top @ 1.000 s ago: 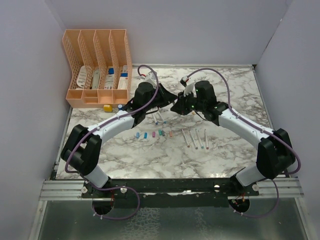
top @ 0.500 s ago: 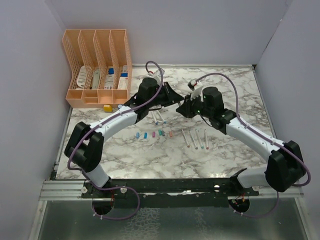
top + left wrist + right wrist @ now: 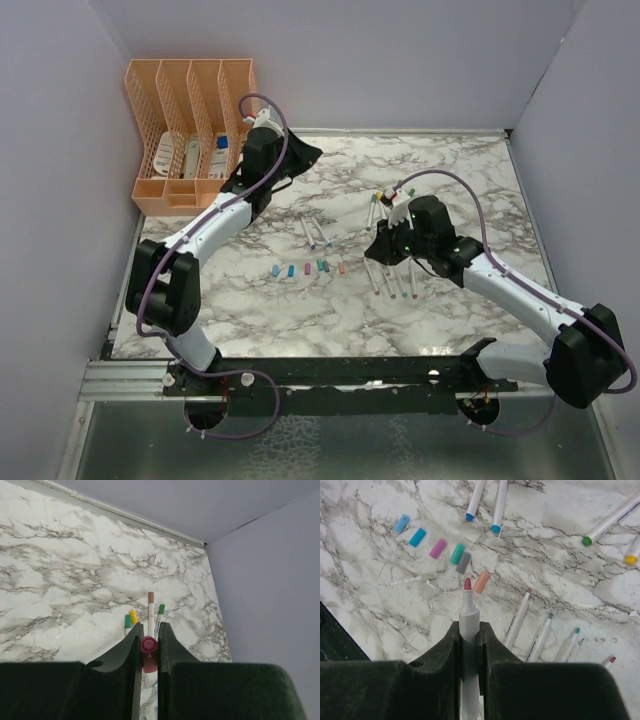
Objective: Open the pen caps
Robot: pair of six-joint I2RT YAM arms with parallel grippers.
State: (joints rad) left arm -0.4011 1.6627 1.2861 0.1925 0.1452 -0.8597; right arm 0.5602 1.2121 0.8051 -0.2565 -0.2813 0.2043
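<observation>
Uncapping looks done: left jaws pinch the pink cap (image 3: 148,645), right jaws clamp its bare-tipped pen (image 3: 468,612), both next need laying down below.

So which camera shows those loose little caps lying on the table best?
The right wrist view: the loose caps lie close below it, six in a row, colours distinct. The top external view shows only tiny specks. The left wrist view misses them.

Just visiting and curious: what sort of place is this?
Probably a robot test booth: plain lavender-grey walls around a marble-patterned tabletop, two black-and-white robot arms bolted at its edge.
</observation>
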